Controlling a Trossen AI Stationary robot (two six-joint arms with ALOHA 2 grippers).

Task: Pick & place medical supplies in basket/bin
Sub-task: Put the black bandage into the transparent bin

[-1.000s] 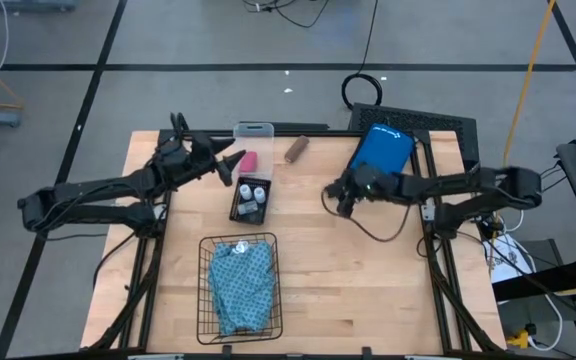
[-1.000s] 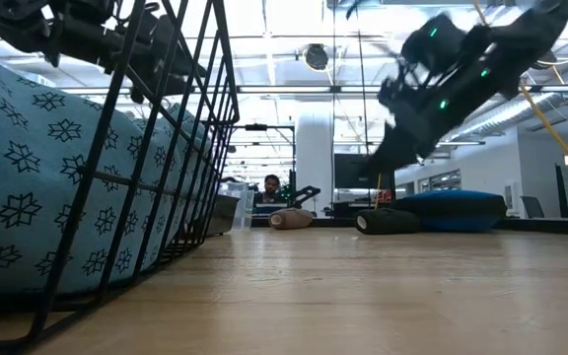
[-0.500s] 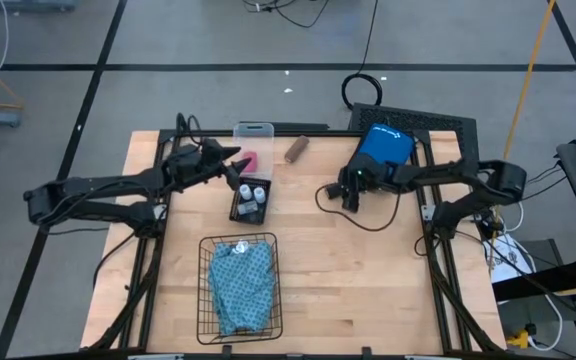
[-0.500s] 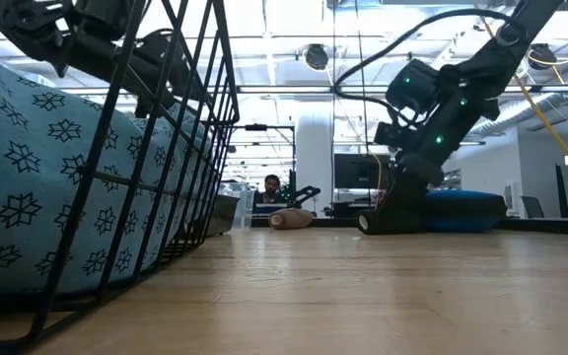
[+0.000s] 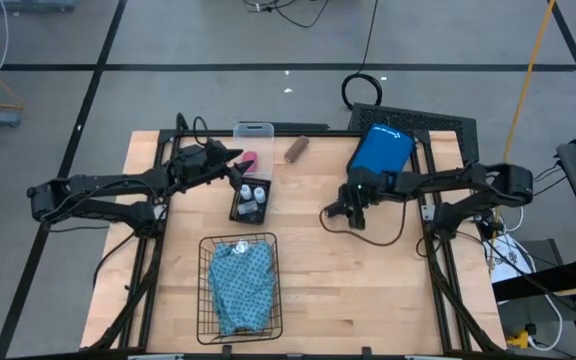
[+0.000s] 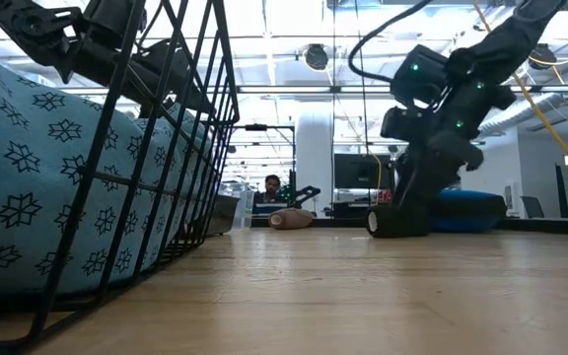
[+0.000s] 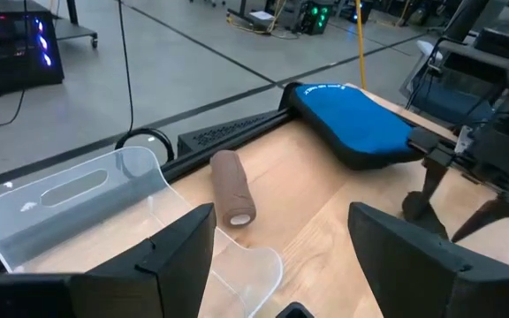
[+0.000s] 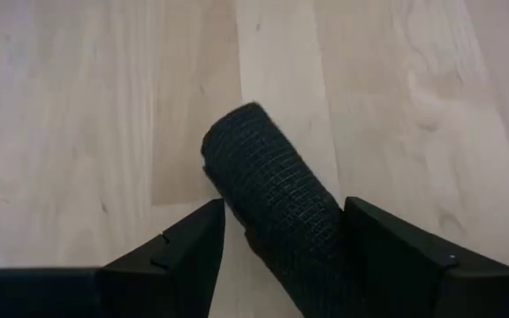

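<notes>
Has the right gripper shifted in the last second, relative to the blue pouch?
Yes. The right gripper has dropped farther from the blue pouch, and its fingers straddle the black roll.

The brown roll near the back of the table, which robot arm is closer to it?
Left. The left tool hangs beside the clear box, a short way from the brown roll. The right tool is farther off, straddling a black roll on the table.

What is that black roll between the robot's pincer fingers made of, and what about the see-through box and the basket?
The black roll looks like stretchy woven bandage: its surface shows a fine matte mesh weave. It lies on the table between the right pincer's open fingers. The see-through box seems to be clear, glossy plastic with rounded edges. The basket looks like black-coated metal wire, made of thin crossing bars.
</notes>
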